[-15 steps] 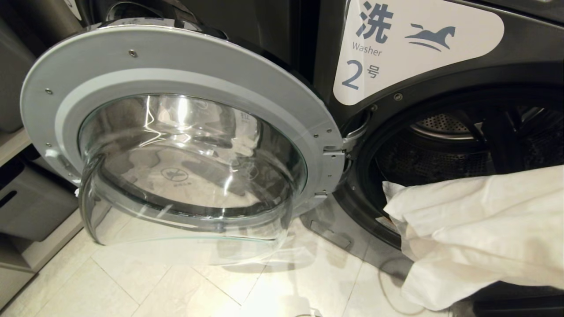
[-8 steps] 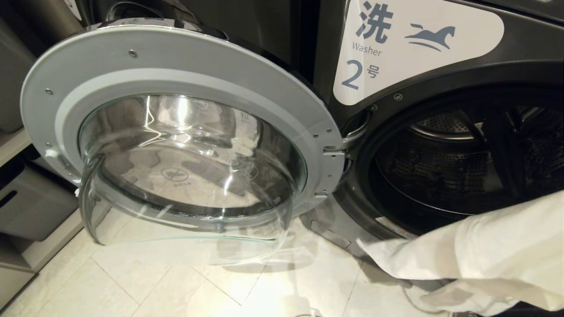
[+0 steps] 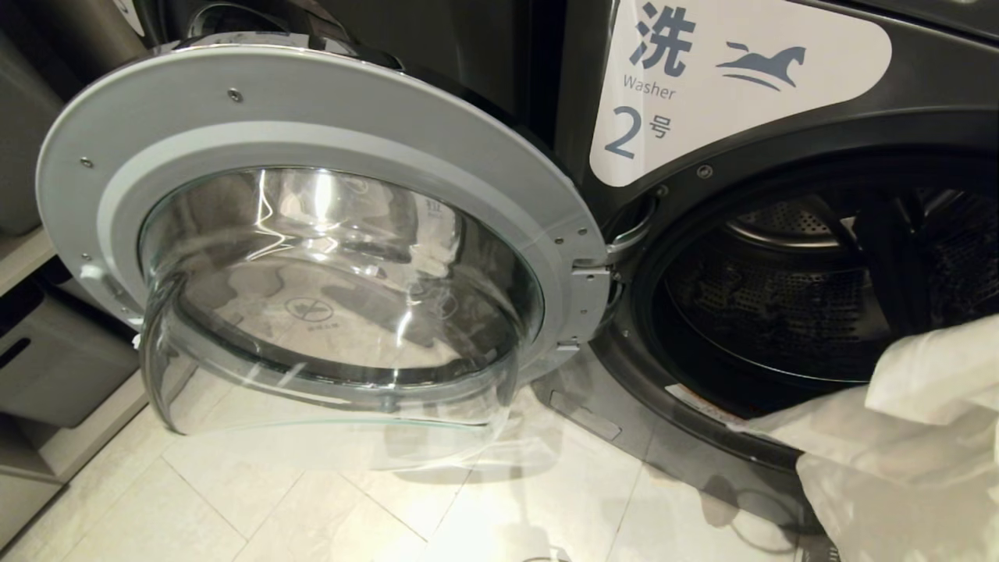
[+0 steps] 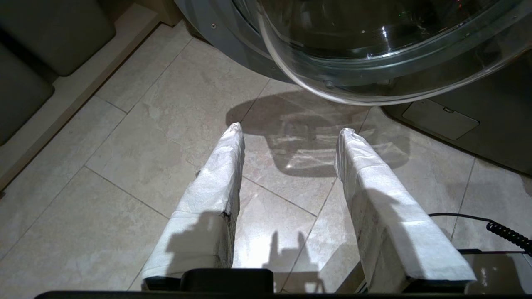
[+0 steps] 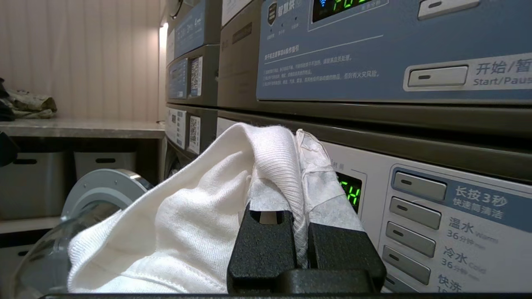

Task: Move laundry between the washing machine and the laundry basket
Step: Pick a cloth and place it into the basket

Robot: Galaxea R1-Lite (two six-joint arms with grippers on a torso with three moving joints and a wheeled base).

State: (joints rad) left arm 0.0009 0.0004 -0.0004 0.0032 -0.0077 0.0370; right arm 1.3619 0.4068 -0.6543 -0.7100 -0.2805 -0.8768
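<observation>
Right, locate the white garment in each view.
Head: white garment at lower right, below the drum opening.
Left wrist: not in it.
Right wrist: centre, clamped in the right end effector.
Shared landmark: the open glass door.

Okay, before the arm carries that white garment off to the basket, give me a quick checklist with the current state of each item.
1. Right gripper shut on the soft white knit garment: ok.
2. Garment clear of the dark grey number 2 washing machine: not ok, a lower fold lies at the drum opening's lip.
3. Round glass door swung fully open: ok.
4. Laundry basket position: cannot tell, it is in no view.
5. Left gripper parked above the pale tiled floor, holding nothing: ok.
</observation>
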